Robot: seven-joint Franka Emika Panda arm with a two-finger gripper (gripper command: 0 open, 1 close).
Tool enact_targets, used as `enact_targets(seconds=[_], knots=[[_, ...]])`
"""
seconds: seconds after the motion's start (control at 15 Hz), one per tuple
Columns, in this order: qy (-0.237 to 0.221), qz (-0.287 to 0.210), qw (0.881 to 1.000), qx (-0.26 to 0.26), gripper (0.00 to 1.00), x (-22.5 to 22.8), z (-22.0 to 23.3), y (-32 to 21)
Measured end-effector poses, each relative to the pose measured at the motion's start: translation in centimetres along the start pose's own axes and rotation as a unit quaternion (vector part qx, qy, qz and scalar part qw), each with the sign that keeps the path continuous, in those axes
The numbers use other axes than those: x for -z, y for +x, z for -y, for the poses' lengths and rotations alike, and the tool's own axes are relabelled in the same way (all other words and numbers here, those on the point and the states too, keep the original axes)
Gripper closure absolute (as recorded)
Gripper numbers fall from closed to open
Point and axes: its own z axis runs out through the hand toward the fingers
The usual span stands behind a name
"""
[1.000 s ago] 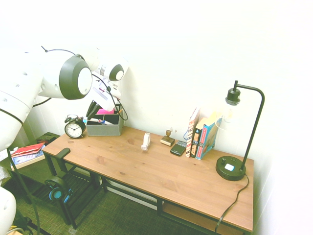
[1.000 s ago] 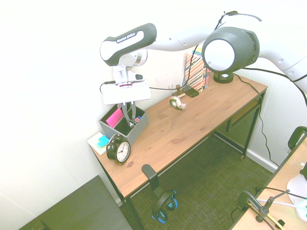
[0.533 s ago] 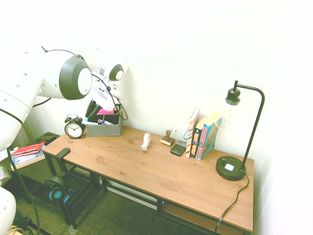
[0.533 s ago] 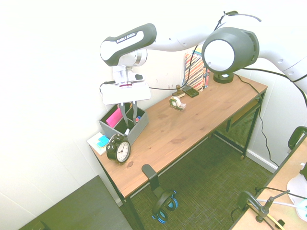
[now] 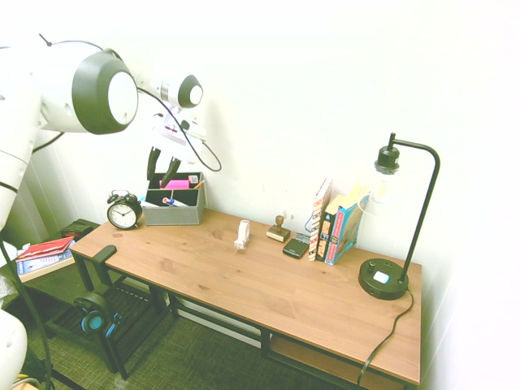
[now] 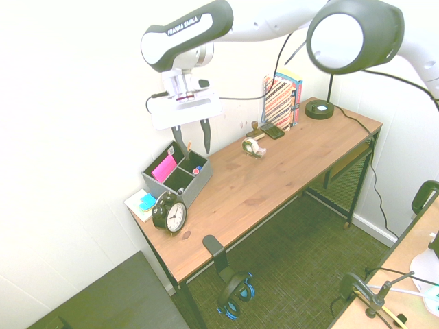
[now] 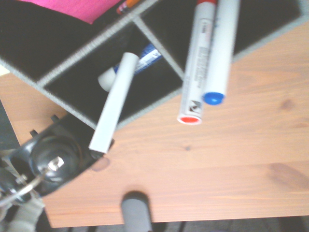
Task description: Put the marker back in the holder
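Now, near to far from the desk's front edge:
Desk (image 6: 274, 185): wooden top, bare along the near edge.
Clock (image 6: 169, 214): black, round, at the near left corner, just in front of the holder.
Holder (image 6: 199, 184): grey box with dark compartments, behind the clock, pink pad in the far-left compartment.
Marker (image 7: 112, 105): white barrel, standing tilted in the holder's near compartment, leaning over its rim toward the clock.
Other pens (image 7: 209, 53): red-tipped and blue-tipped, leaning out of the neighbouring compartment.
Gripper (image 6: 192, 139): above the holder, clear of it, fingers spread apart, nothing between them.
Books (image 6: 281, 99): far right, upright against the wall.
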Motion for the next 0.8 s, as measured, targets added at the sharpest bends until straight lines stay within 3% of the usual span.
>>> enact_targets(seconds=[0.27,0.47,0.8], knots=[[0.023,-0.111,0.993,0.044,0.0,5.0,-5.5,0.1],[0.071,-0.173,0.98,0.072,0.0,8.2,-9.9,0.9],[0.076,-0.178,0.977,0.085,0.0,8.9,-19.9,1.0]])
